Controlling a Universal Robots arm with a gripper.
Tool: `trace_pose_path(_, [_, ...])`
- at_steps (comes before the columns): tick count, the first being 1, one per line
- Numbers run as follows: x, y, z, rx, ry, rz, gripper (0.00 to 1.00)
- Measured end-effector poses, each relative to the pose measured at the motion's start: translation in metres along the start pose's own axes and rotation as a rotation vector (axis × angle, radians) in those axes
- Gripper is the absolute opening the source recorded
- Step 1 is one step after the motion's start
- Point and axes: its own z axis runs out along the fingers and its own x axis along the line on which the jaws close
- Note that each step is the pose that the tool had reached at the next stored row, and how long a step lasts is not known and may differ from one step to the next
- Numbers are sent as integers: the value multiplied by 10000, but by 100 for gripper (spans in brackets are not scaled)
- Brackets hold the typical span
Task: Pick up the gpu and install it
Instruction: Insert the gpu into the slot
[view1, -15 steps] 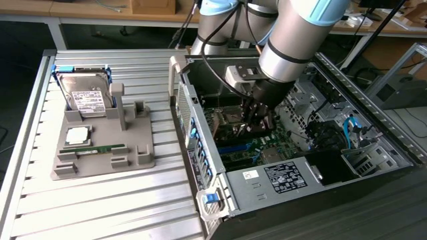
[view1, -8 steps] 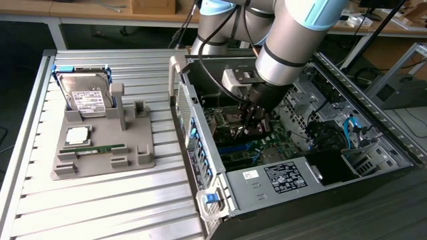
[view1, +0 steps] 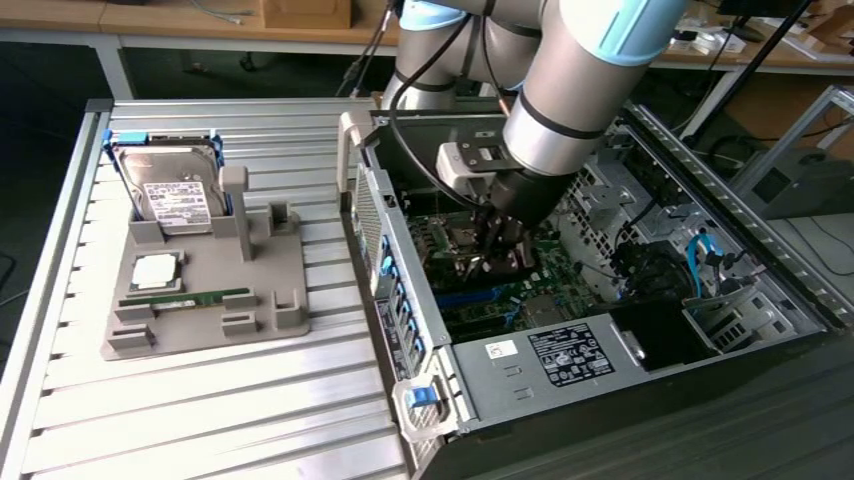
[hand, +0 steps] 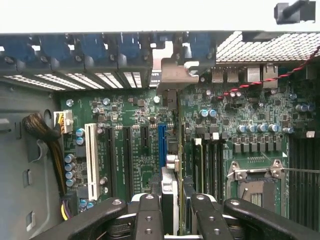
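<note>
In the wrist view the gpu (hand: 170, 186) shows edge-on, standing upright between my gripper's (hand: 172, 207) black fingers (hand: 149, 216). Its silver end bracket (hand: 176, 75) reaches the case's rear slot openings. The card's lower edge runs along the blue slot (hand: 161, 144) on the green motherboard (hand: 142, 112); whether it is seated I cannot tell. In the exterior view my gripper (view1: 501, 260) is low inside the open computer case (view1: 400, 300), over the motherboard, and hides most of the card.
A grey fixture (view1: 274, 300) at the exterior view's left holds a silver hard drive (view1: 174, 195), a green RAM stick (view1: 187, 298) and a chip (view1: 154, 270). Beside the card are a white slot (hand: 91, 160), black slots and the CPU socket (hand: 255, 185). The power supply (view1: 574, 355) lies nearby.
</note>
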Motion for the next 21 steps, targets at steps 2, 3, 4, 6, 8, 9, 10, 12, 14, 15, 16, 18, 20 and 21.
trace_pose_path(2, [9,27,5,-1,3,0,27])
trace_pose_path(3, [12,38,9,0,1,0,27])
trace_pose_path(4, [14,47,10,-1,2,0,27])
trace_pose_path(6, [18,65,14,-1,1,0,27])
trace_pose_path(8, [21,89,19,0,1,0,27])
trace_pose_path(9, [23,100,22,1,1,-1,27])
trace_pose_path(10, [24,106,25,1,0,-1,27])
trace_pose_path(12, [27,127,30,1,2,-2,27])
trace_pose_path(14, [30,152,37,-4,2,1,27])
trace_pose_path(15, [30,160,40,-1,4,0,27])
trace_pose_path(16, [30,159,40,-1,6,0,27])
trace_pose_path(18, [30,158,40,-1,4,-1,27])
trace_pose_path(20, [29,150,17,-3,4,1,27])
trace_pose_path(21, [28,140,5,-4,5,2,27])
